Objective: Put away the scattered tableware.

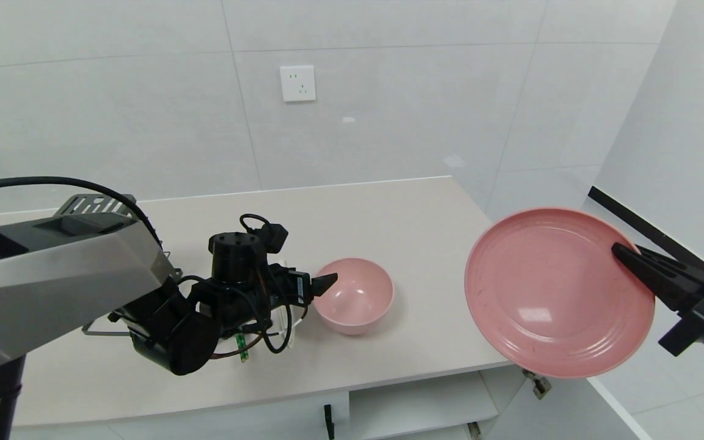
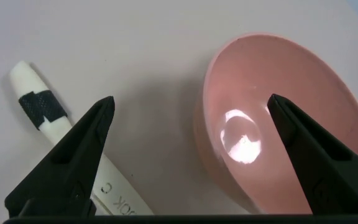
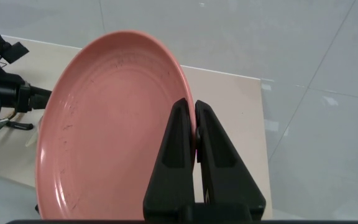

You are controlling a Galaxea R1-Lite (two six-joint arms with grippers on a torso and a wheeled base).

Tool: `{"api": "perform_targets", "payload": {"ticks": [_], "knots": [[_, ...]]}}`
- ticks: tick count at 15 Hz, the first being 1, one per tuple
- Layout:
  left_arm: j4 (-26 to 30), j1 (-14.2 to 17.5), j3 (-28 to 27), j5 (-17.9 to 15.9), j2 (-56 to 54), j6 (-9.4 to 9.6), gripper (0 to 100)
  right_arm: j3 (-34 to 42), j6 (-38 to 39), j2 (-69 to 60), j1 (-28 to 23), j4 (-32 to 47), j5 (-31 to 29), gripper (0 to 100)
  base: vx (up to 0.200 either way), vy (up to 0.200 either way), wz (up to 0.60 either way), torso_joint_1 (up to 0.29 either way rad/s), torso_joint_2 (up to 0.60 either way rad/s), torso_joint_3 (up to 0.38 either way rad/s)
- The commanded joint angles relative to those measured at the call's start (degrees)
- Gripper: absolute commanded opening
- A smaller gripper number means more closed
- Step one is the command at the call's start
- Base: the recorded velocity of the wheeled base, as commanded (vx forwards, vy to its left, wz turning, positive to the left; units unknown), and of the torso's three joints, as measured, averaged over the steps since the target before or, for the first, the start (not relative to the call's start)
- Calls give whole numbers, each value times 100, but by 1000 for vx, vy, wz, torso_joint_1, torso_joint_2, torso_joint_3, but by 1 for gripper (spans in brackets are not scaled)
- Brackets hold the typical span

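Note:
A pink bowl [image 1: 355, 296] stands upright on the beige counter [image 1: 413, 232]. My left gripper [image 1: 322, 286] hovers low just left of it, open; in the left wrist view its jaws [image 2: 191, 112] straddle the bowl's [image 2: 284, 118] near rim and bare counter. A white utensil handle with a black band [image 2: 39, 106] lies beside one finger. My right gripper [image 1: 619, 252] is shut on the rim of a pink plate [image 1: 557, 293], held tilted in the air off the counter's right end. The right wrist view shows the fingers [image 3: 194, 118] pinching the plate's [image 3: 110, 130] edge.
A tiled wall with a white socket [image 1: 297, 83] backs the counter. Below the front edge is an open cabinet shelf [image 1: 419, 403], with a door hinge [image 1: 536, 382] under the plate. A side wall rises on the right.

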Motion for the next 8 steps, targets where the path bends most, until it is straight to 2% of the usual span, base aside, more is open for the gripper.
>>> {"api": "perform_targets", "payload": {"ticks": [1,8], "knots": [[48,-34,-61,1,70,-4,100,-1,-1,17,11,-4,-5,0,0,0,0,0,0,0],[189,-95,-87,10,123,-13,100,26,-1,52,19,-4,4,0,0,0,0,0,0,0]]}}
